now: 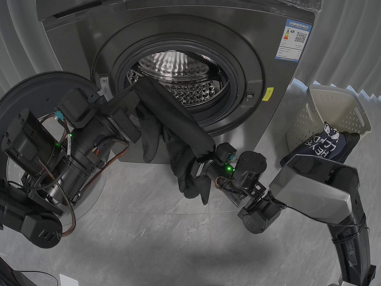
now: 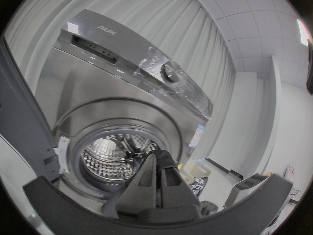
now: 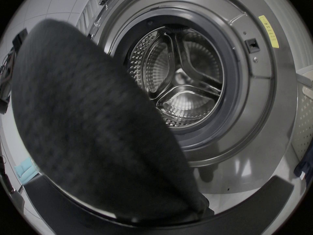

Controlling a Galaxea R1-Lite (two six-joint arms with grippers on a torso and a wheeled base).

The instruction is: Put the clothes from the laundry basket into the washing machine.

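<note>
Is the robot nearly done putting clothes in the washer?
Not yet. Done: the door is open, though the drum looks empty. In hand: the left gripper and right gripper hold a black garment before the opening. Left: that one, plus a dark blue garment draped over the laundry basket.

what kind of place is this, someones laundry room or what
Likely a laundry corner staged in a lab or showroom, not a home: a front-loading washing machine with its door open, a laundry basket beside it, a black garment before the drum, curtains behind.

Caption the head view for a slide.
Left gripper and right gripper hold a black garment taut before the open washing machine.
</note>
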